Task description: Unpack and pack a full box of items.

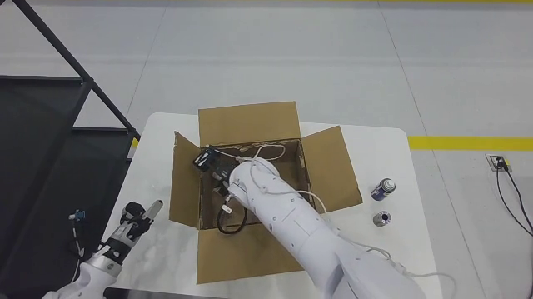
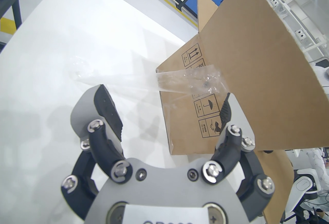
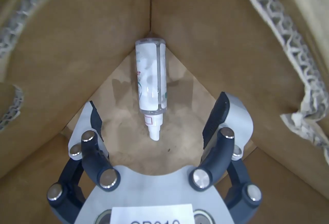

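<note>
— Logging the tool first: right gripper (image 3: 156,102), jaws spread wide, empty, down inside the box (image 3: 64,42), poised over one small bottle (image 3: 150,75).
— Bottle, location?
— Lying on the box floor, base tucked into the corner where two walls meet. Long axis runs from that corner out toward my gripper; the white nozzle points at the gripper, away from the corner.
— Handling advice?
— I judge it best to grasp across the clear body, not the tapering nozzle, one finger either side of the axis. I'd descend straight, so neither finger snags a wall.
— Other tool?
— Left gripper (image 2: 164,92), likewise open and empty, over the table (image 2: 64,29) beside the box's outer wall.
</note>
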